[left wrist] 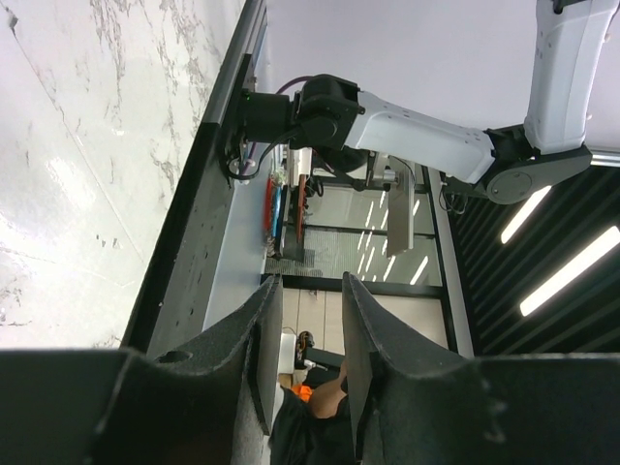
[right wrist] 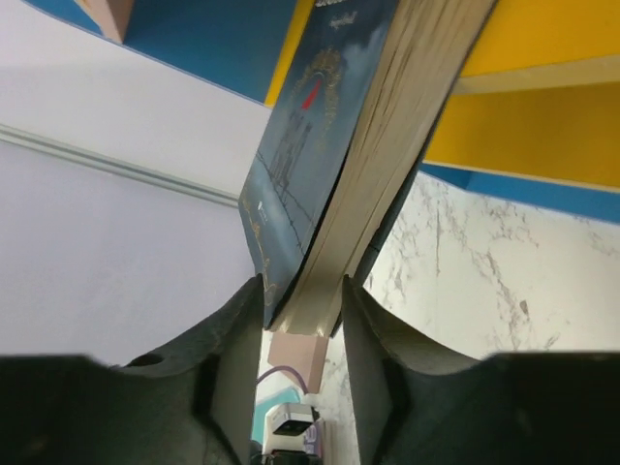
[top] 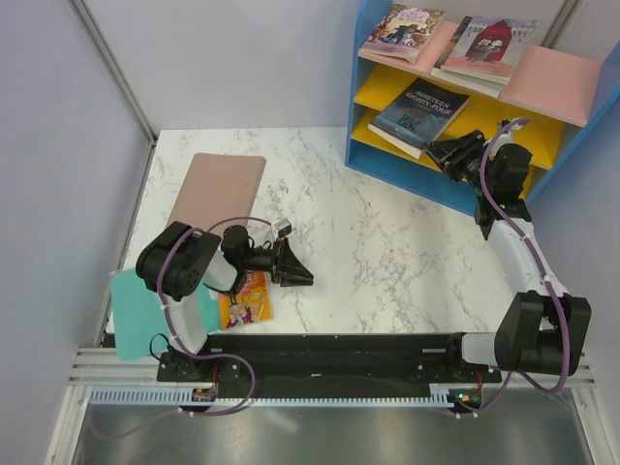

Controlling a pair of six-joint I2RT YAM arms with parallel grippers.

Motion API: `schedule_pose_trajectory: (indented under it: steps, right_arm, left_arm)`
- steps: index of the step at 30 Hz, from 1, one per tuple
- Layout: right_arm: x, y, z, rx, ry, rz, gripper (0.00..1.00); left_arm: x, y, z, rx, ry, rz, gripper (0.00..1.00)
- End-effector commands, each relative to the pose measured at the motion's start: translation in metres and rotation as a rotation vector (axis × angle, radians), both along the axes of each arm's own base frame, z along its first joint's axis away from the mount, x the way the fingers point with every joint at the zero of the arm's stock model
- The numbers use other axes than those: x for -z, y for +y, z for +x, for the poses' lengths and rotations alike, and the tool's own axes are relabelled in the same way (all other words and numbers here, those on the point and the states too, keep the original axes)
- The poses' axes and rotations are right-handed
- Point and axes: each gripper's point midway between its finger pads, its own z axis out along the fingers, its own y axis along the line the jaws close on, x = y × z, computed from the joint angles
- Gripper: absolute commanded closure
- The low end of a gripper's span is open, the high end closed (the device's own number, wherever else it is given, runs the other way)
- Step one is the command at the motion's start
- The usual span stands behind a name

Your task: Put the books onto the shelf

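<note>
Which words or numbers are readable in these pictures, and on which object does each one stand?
"NINETEEN EIGHTY-FOUR": cover of the dark blue book on the shelf.
Too small to read: titles on the left pink-board book, the right pink-board book and the orange book on the table.

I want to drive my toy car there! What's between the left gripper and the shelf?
Only bare marble table. The top view shows nothing else between the left gripper and the shelf.

Orange book (top: 250, 296) half hidden under left arm (top: 186, 263).
</note>
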Motion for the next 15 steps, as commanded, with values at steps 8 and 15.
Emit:
schedule_pose_trajectory:
  steps: [8,15]
  right_arm:
    - [0.001,-0.002,0.006,0.01,-0.006,-0.004,0.88]
    - [-0.003,-0.007,0.015,0.035,-0.025,0.01,0.89]
  left_arm:
    - [-0.028,0.0,-0.004,0.01,-0.37,-0.134,0.63]
    - [-0.026,0.0,-0.006,0.012,-0.363,-0.13,0.63]
